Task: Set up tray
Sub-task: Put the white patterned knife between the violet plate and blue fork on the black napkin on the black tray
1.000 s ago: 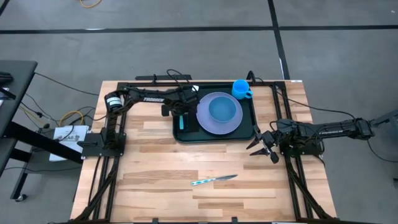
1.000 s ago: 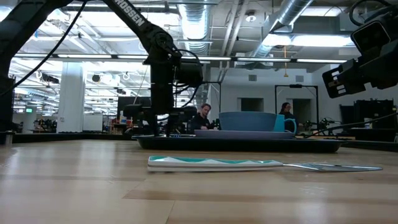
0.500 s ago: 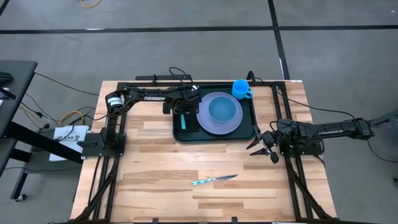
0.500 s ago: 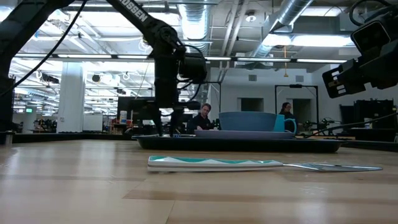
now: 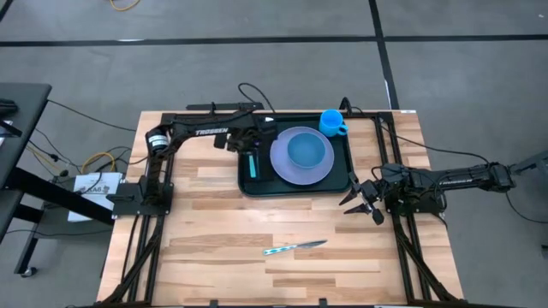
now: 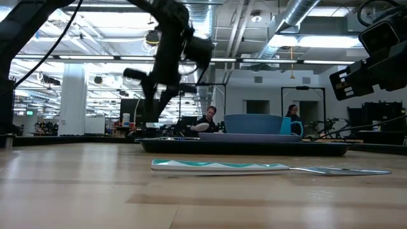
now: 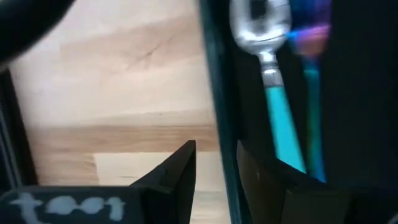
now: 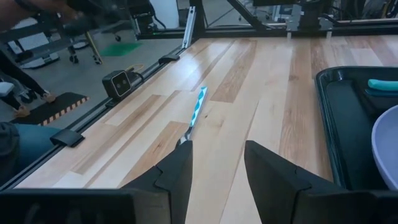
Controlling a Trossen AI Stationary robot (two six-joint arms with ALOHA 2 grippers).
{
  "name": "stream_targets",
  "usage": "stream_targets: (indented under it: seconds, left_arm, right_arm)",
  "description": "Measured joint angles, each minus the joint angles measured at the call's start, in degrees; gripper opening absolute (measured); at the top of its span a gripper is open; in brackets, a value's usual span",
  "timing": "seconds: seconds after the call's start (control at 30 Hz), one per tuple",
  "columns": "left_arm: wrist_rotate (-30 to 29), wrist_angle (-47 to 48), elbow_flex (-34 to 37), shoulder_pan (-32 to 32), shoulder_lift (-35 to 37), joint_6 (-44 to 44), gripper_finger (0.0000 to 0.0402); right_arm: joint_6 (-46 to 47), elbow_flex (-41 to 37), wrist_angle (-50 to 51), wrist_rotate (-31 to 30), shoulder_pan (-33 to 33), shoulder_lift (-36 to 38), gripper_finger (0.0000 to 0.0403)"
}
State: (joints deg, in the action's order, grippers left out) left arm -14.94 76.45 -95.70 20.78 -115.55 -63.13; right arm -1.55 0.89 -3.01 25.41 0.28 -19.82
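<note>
The left gripper [image 5: 246, 141] hangs over the tray's [image 5: 257, 187] left edge, its jaws parted and empty, just above the teal-handled spoon [image 5: 252, 164] lying inside the tray. The right gripper [image 5: 361, 198] waits off the tray's right front corner, jaws spread and empty. The tray sits at the table's [image 5: 205, 214] back centre, carrying a lavender plate [image 5: 301, 171] with a blue bowl [image 5: 306, 150]; a blue cup [image 5: 332, 122] is at its back right corner. The spoon looks placed; the knife [image 5: 294, 248], well in front of the tray on the table, likely comes next and calls for a flat pinch on its thin handle.
</note>
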Motion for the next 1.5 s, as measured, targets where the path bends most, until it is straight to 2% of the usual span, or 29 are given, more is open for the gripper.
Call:
stream_targets:
  seconds: [0.17,0.4,0.57,0.7,0.77,0.83,1.0,1.17,1.33,1.5]
  left_arm:
    - [-3.3,4.6,-9.9,-6.5,0.1,9.6,0.0108]
    - [-4.5,3.7,-21.2,-23.9,0.2,23.6,0.0107]
    - [-1.9,-8.7,-21.2,-35.4,0.2,30.1,0.0107]
    - [-3.5,-24.6,-17.2,-40.8,0.2,37.4,0.0107]
    - [-4.8,-31.1,-15.0,-41.8,0.2,39.9,0.0107]
    - [-5.1,-33.7,-13.6,-42.0,0.2,40.0,0.0107]
    - [0.7,-36.2,-9.3,-40.3,0.1,36.7,0.0107]
    - [4.6,-46.0,-3.8,-39.1,0.1,38.7,0.0107]
    - [5.5,-46.1,-1.7,-38.7,-0.2,38.8,0.0107]
    - [7.3,-46.9,-2.8,-38.8,-4.6,39.8,0.0107]
  right_arm:
    - [0.0,0.0,0.0,0.0,0.0,0.0,0.0138]
    - [-0.2,0.0,0.4,0.0,0.0,0.0,0.0138]
    - [-0.4,0.1,0.4,0.0,0.0,0.0,0.0138]
    - [-0.5,0.1,0.4,0.0,0.0,0.0,0.0137]
    - [-0.5,0.1,0.4,0.0,0.0,0.0,0.0137]
    - [-0.5,0.1,0.3,0.0,0.0,0.0,0.0137]
    - [-0.6,0.1,-0.4,0.0,0.0,0.0,0.0138]
    - [-0.6,0.1,-0.4,0.0,0.0,0.0,0.0138]
    - [-0.6,0.1,-0.4,0.0,0.0,0.0,0.0137]
    - [-2.1,0.0,-0.1,0.0,0.0,0.0,0.0137]
